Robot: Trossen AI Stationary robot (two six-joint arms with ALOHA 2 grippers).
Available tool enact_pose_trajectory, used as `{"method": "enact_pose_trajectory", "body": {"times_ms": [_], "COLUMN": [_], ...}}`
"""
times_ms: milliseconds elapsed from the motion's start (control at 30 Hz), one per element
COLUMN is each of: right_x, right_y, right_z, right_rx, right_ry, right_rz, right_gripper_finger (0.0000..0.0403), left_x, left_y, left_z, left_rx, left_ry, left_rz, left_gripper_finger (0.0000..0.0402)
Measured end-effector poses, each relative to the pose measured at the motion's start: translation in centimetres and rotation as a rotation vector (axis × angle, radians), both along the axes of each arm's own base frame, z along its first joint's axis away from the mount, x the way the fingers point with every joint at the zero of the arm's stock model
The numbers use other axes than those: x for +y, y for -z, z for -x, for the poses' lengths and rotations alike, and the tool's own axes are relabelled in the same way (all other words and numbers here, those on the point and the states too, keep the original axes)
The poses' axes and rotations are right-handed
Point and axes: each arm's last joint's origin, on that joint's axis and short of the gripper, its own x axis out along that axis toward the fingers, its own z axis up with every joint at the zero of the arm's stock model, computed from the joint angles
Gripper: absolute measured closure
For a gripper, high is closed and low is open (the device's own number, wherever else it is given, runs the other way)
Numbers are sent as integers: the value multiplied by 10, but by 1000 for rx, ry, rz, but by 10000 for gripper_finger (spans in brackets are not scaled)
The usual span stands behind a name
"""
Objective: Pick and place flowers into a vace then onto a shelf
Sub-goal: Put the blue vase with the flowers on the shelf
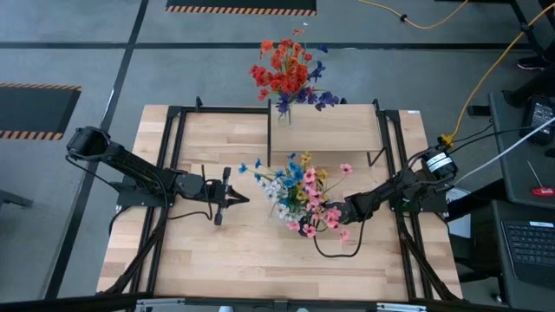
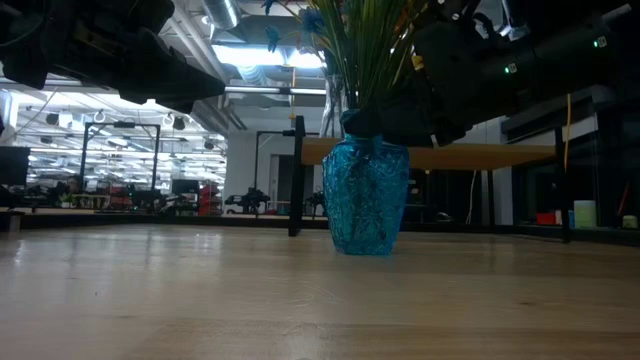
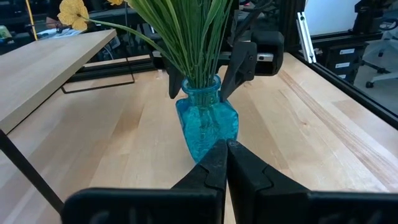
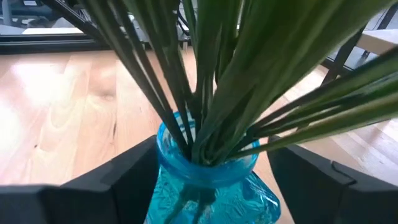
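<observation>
A blue glass vase [image 2: 366,195] stands on its base mid-table, holding mixed flowers [image 1: 299,195] with long green stalks [image 4: 205,93]. My right gripper [image 4: 211,180] is open, coming from the table's right, with one finger on each side of the vase's neck [image 3: 200,93]. My left gripper [image 3: 227,149] is shut and holds nothing. It hovers left of the vase, pointing at it [image 1: 241,199]. The shelf [image 1: 329,130] stands at the table's far side. A clear vase of red and blue flowers [image 1: 284,74] stands at its far left corner. My right gripper has its fingers [image 3: 242,62] on either side of the vase's neck [image 4: 168,155], just below the rim. They come about level from the table's right. I cannot tell whether they touch the glass. The vase stands upright on the table.
The shelf's black legs [image 1: 270,139] stand just beyond the blue vase. Black frame rails [image 1: 165,173] run along the table's left and right sides. Bare tabletop [image 1: 260,260] lies near the front edge.
</observation>
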Motion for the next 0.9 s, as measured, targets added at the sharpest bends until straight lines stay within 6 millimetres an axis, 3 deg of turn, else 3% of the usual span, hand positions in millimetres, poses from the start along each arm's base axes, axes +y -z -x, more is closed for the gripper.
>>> {"method": "enact_pose_trajectory", "body": {"times_ms": [200, 467, 900], "right_x": [0, 0, 0], "right_y": [-1, -1, -1], "right_z": [0, 0, 0], "right_rx": [-6, -11, -10], "right_ry": [-1, -1, -3], "right_rz": [-4, -1, -1], "right_gripper_finger": [155, 241, 246], "left_x": [0, 0, 0], "left_y": [0, 0, 0], "left_z": [0, 0, 0], "left_rx": [0, -1, -1], "left_ry": [0, 3, 3], "left_rz": [0, -15, -15], "left_gripper_finger": [399, 399, 399]}}
